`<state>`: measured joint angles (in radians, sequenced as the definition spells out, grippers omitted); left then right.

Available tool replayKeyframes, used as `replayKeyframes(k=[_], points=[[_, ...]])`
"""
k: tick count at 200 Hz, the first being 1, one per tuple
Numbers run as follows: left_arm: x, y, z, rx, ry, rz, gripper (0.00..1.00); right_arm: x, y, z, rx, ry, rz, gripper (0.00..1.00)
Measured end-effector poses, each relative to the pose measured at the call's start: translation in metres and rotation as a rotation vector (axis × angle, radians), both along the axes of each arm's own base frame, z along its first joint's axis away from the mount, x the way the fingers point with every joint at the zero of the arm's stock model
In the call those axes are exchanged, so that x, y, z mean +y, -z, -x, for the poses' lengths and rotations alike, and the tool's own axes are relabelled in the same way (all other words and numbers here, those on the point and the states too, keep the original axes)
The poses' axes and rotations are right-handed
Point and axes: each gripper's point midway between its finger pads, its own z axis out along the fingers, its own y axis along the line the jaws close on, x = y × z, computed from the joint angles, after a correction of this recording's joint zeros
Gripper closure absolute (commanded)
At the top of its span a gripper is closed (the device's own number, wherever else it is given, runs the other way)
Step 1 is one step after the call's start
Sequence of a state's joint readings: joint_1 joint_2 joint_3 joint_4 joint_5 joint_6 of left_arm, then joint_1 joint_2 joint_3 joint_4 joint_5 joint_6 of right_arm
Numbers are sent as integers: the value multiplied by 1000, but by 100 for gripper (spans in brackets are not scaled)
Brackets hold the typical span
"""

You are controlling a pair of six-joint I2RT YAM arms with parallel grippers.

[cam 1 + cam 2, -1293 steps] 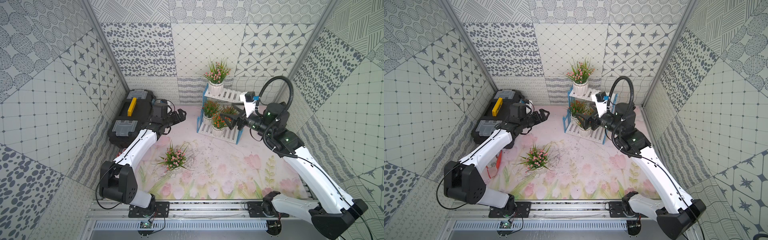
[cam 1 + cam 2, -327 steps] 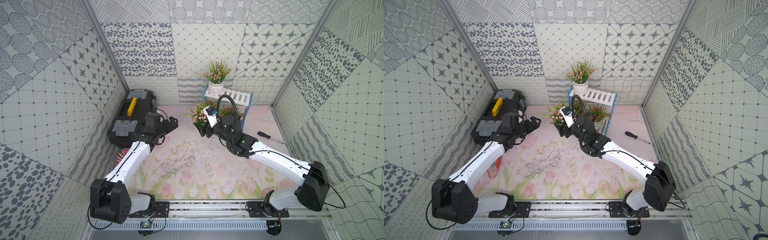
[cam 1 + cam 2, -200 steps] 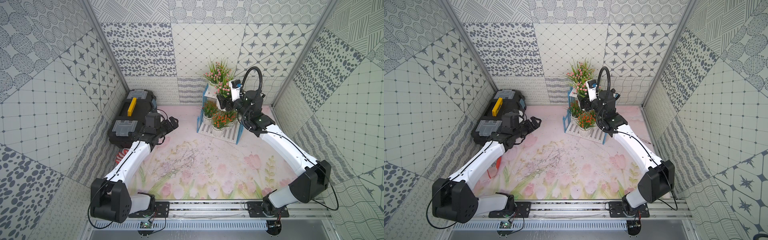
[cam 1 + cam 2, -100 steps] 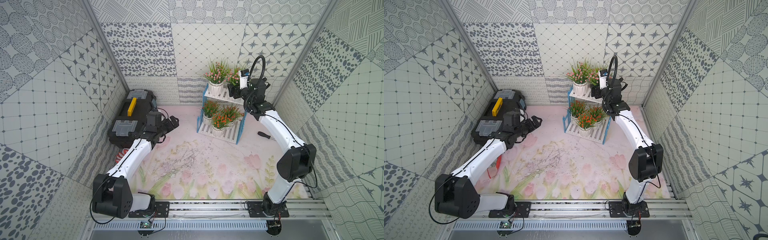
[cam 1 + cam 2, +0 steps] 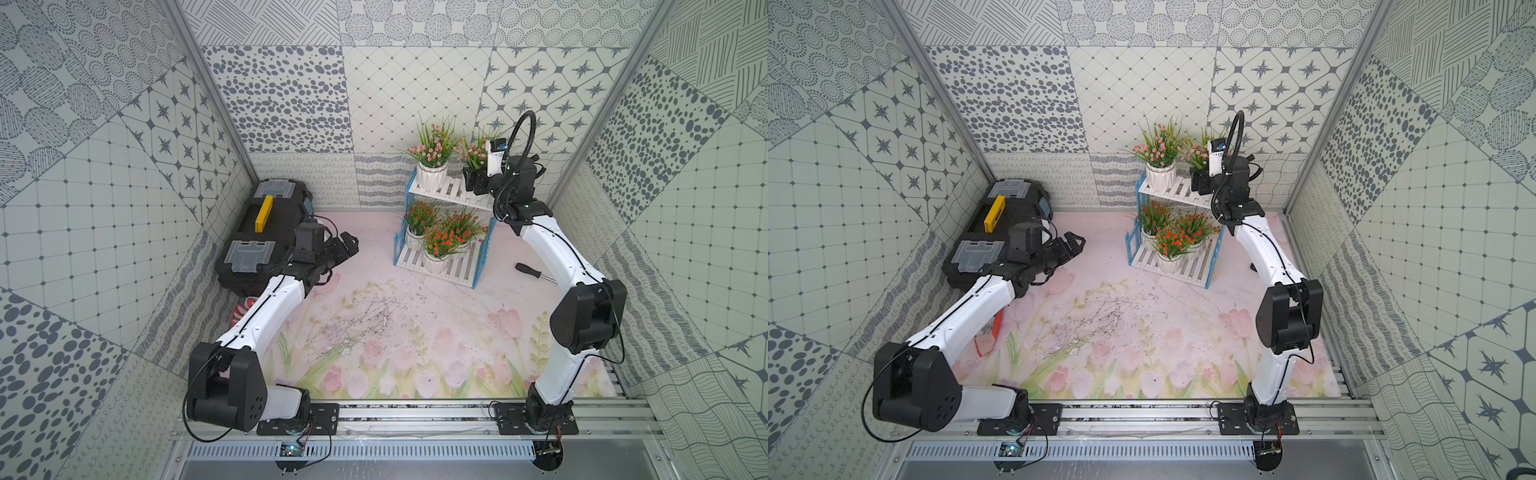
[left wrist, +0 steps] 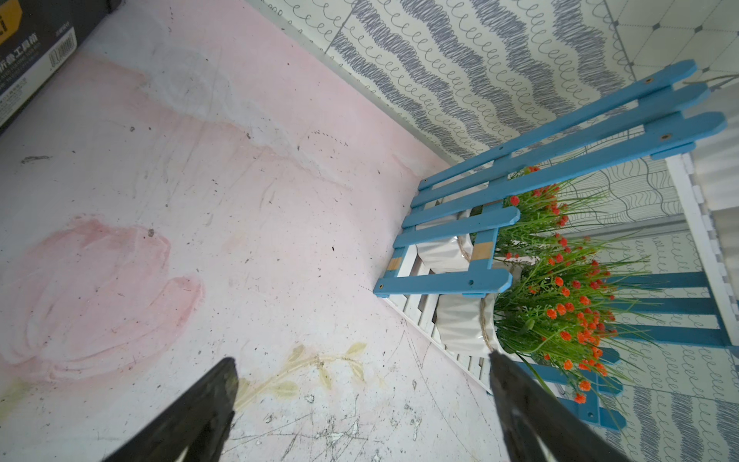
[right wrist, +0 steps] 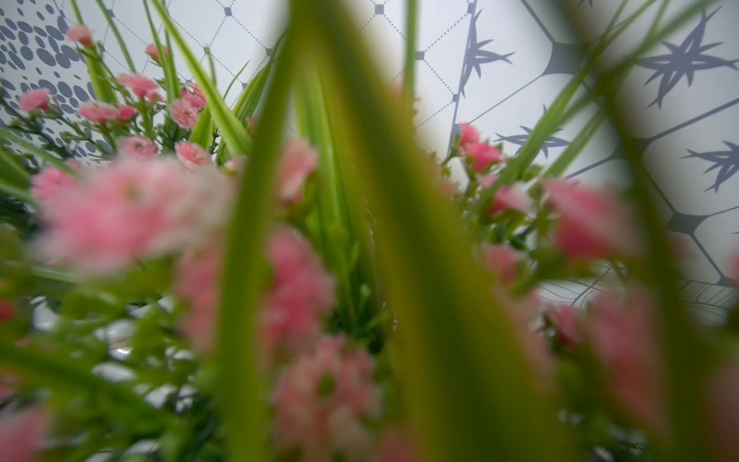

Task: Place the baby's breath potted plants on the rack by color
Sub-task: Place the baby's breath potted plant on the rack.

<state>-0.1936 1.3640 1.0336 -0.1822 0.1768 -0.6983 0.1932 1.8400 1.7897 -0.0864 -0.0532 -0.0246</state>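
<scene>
Rack [image 5: 446, 194]: white slats, light-blue picket sides. Pink plant [image 5: 432, 145]: green blades, white ribbed pot. Second pink plant [image 5: 471, 154]: same pink, same green. Orange-red plants [image 5: 442, 243]: white pots. Toolbox [image 5: 284, 208]: black, yellow handle. Mat [image 5: 415, 353]: pale pink, tulip print. Walls [image 5: 291, 104]: white, grey dots, stars, lattice.

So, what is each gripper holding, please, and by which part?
The right gripper apparently grips the pink-flowered potted plant below its flowers, exact spot hidden; the left gripper is empty.
</scene>
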Motion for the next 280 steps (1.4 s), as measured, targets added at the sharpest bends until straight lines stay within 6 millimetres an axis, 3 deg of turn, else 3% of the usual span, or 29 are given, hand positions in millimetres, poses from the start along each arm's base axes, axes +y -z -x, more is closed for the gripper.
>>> replayKeyframes(k=[164,202,234,280], points=[[-1,-2,-2,-11,9,14,2,0,2,4,41,-20,-6,19],[-2,-3,-2,-14,14,18,2,0,4,6,59,-27,0,14],[-3,-3,-2,-13,14,22,2,1,3,7,60,-33,-3,2],[-3,-3,-2,-13,14,22,2,2,-2,7,53,-40,-5,2]])
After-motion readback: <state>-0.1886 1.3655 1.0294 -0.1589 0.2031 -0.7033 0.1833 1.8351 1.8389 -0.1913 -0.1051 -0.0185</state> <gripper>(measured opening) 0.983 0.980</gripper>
